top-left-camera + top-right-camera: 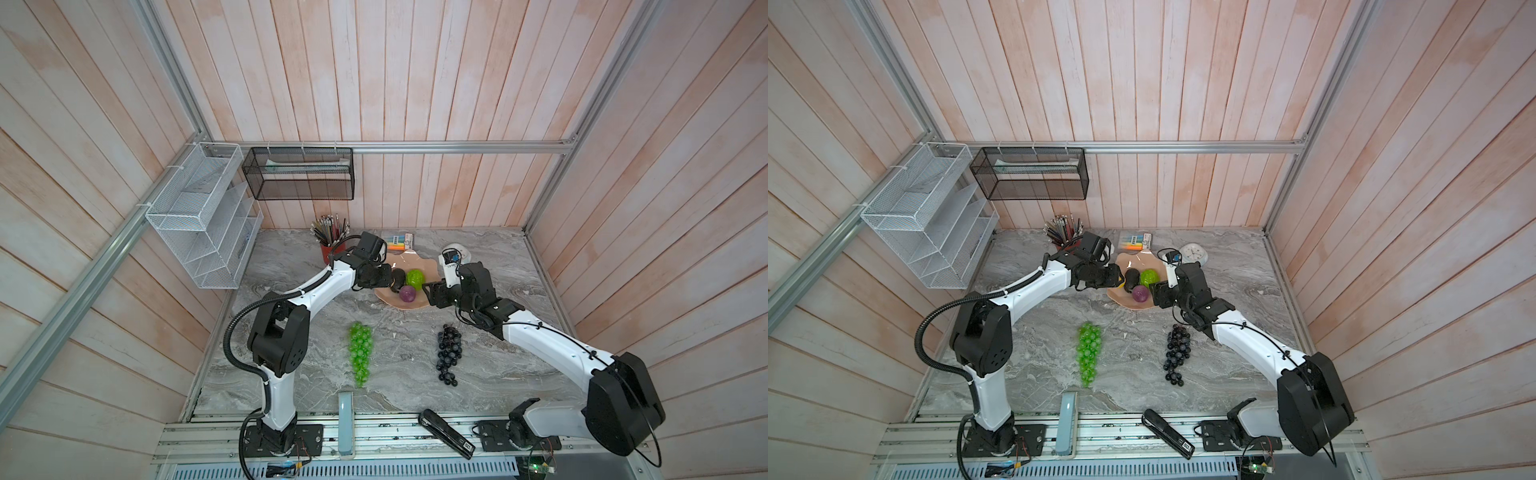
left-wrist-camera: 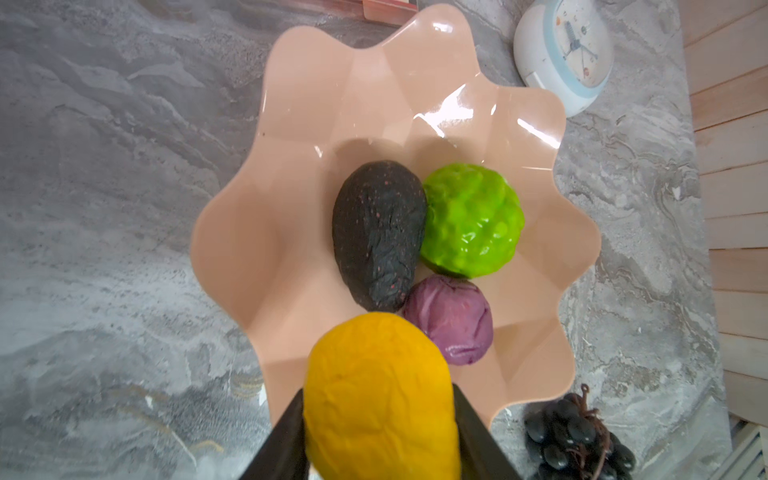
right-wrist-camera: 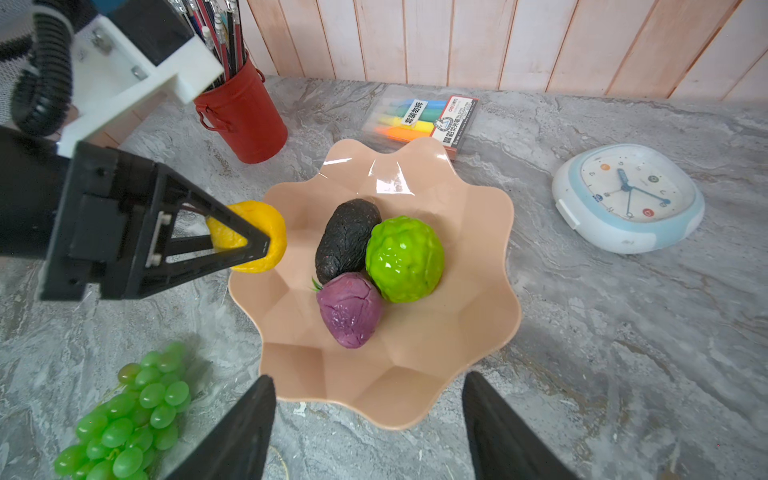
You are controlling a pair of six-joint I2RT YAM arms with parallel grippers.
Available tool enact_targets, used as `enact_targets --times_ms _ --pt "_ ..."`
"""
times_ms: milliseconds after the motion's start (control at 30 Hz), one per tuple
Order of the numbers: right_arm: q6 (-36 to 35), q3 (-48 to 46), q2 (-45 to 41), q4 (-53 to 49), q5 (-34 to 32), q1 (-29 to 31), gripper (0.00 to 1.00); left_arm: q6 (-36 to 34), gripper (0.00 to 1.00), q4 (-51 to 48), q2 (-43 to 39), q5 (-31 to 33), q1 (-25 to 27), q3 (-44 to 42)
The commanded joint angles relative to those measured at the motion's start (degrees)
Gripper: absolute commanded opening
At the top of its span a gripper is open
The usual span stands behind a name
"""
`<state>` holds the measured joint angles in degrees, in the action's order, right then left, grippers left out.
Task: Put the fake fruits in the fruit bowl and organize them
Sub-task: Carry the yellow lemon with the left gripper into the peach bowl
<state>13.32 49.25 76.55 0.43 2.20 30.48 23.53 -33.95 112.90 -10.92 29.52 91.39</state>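
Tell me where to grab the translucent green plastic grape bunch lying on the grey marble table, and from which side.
Come straight down from above and pinch across the broad end of the green grape bunch, the end nearer the peach-pink scalloped bowl. It lies flat on the table, lengthwise front to back, tapering toward the front edge, so jaws closing across its width probably fit best.

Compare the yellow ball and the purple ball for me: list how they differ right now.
The yellow ball is clamped in the left gripper over the edge of the fruit bowl; the purple ball lies loose inside it. The purple ball rests against the avocado and the lime-green ball; the yellow ball touches neither. Both are small, roundish and wrinkled.
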Motion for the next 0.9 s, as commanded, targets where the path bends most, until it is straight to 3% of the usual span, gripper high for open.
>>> enact_targets --times_ms 0,567,867 --pt "-0.23 -0.97 -1.54 1.02 -0.48 -0.38 0.71 -0.73 0.39 -0.55 2.10 -1.45 0.26 1.17" --pt "-0.51 -1.94 -1.40 1.07 0.53 -0.91 0.71 0.42 0.41 1.06 7.54 -1.25 3.00 1.90" --pt "-0.05 -1.83 -1.49 0.98 1.23 -0.86 0.71 0.46 0.56 1.79 6.89 -0.68 3.36 0.74"
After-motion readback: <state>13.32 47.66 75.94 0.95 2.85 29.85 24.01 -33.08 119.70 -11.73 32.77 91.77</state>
